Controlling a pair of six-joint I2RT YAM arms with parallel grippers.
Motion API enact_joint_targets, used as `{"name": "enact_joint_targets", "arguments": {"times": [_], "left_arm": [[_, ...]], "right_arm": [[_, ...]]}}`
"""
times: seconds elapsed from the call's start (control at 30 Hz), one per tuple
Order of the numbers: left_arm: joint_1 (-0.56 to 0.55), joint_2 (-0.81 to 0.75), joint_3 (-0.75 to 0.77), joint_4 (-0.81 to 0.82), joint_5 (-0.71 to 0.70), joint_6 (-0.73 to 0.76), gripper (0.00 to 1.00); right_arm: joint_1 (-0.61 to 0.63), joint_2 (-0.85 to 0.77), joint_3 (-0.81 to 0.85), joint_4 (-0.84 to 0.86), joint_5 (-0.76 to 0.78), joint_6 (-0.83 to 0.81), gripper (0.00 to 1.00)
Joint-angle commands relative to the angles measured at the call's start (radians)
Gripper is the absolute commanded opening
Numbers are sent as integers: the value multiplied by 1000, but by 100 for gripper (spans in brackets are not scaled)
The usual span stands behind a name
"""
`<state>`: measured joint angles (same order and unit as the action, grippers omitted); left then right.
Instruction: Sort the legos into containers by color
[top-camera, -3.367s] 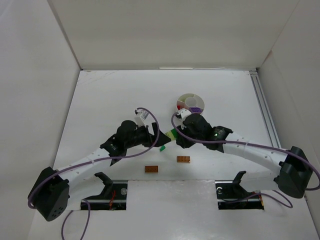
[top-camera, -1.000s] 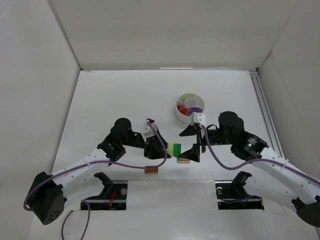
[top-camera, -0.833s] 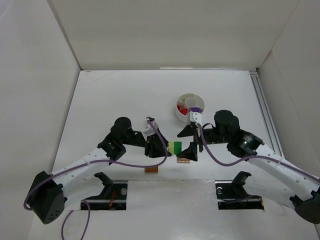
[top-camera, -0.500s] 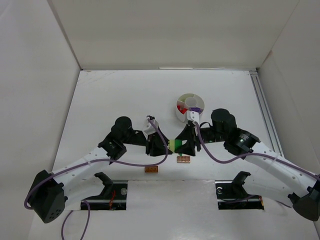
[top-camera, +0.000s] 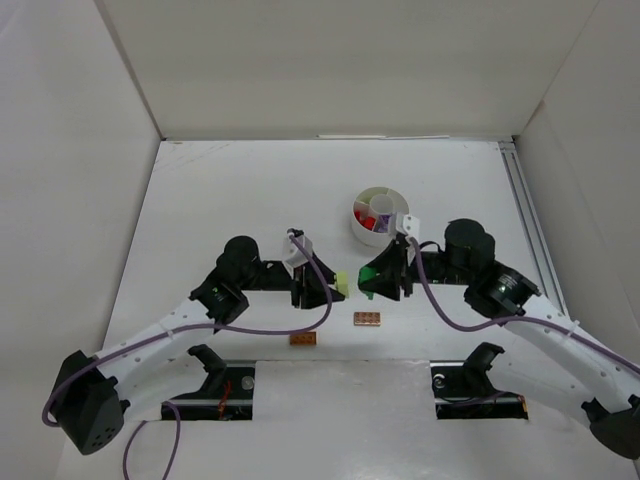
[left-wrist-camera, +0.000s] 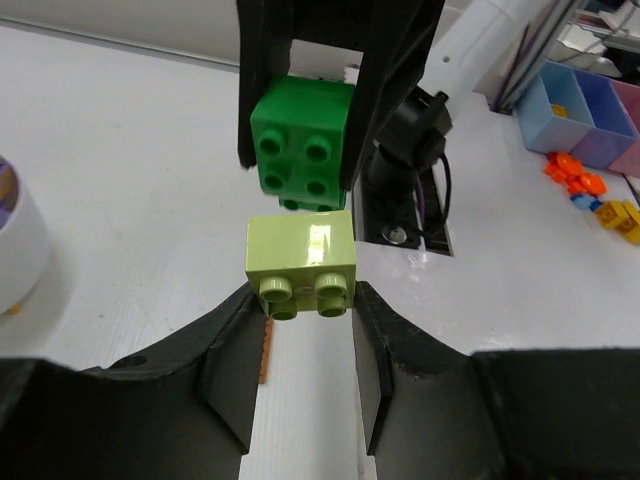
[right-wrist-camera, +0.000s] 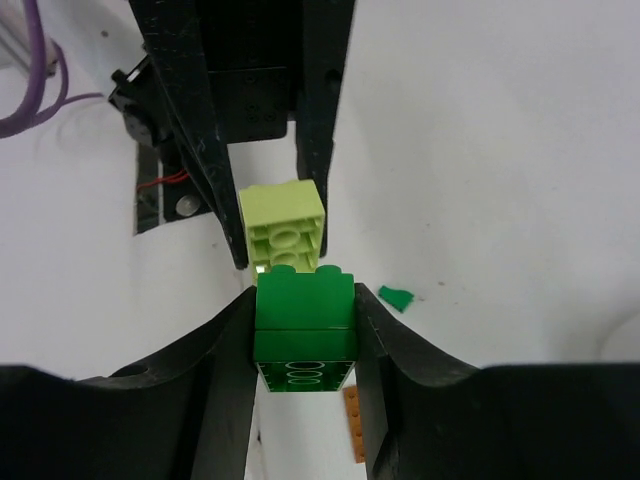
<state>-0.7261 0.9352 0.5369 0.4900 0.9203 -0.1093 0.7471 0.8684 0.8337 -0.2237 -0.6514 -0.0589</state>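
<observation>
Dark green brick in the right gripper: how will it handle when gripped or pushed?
Probably rigid: the dark green brick shows square edges clamped in the right gripper. Smooth sides may slip. Flat faces suggest sliding, not rolling.

Dark green lego (right-wrist-camera: 304, 320), pale yellow-green lego (left-wrist-camera: 302, 262), two orange-brown legos (top-camera: 367, 319) on the plain white counter (top-camera: 220, 200); the white dish (top-camera: 366, 237) shows red and purple inside.
</observation>
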Motion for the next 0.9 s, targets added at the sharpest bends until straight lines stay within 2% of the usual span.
{"name": "enact_joint_targets", "arguments": {"times": [0.0,0.17,0.23,0.27,0.3,0.37,0.43,0.47,0.53,0.7,0.73,0.8,0.83,0.87], "left_arm": [[7,-71,6,-51,-109,20,0],[30,-140,-31,-99,-256,11,0],[30,-141,-31,-114,-394,-55,0],[30,-116,-6,-126,-453,-82,0],[30,-93,14,-142,-565,-107,0],[30,-24,119,-229,-624,-138,0],[39,155,246,-305,-638,-147,0],[39,155,247,-320,-655,-147,0],[51,285,363,-330,-655,-147,0],[76,509,599,-415,-574,-127,0],[76,584,689,-436,-574,-118,0],[96,664,779,-494,-574,-109,0],[96,706,878,-519,-574,-109,0],[109,788,926,-545,-557,-109,0]], "right_arm": [[-44,-48,4,0,56,-8,0],[-112,-88,15,-106,99,-21,0],[-124,-97,34,-126,163,-21,0],[-135,-97,35,-152,203,0,0],[-135,-97,47,-164,320,13,0],[-146,-97,56,-195,453,66,0],[-175,-97,68,-195,595,108,0],[-184,-97,68,-195,634,108,0],[-201,-108,68,-195,741,129,0],[-282,-66,200,-305,872,165,0],[-294,-37,223,-359,881,165,0],[-316,-26,252,-390,924,165,0],[-316,-14,263,-399,940,151,0],[-328,-5,263,-399,952,151,0]]}}
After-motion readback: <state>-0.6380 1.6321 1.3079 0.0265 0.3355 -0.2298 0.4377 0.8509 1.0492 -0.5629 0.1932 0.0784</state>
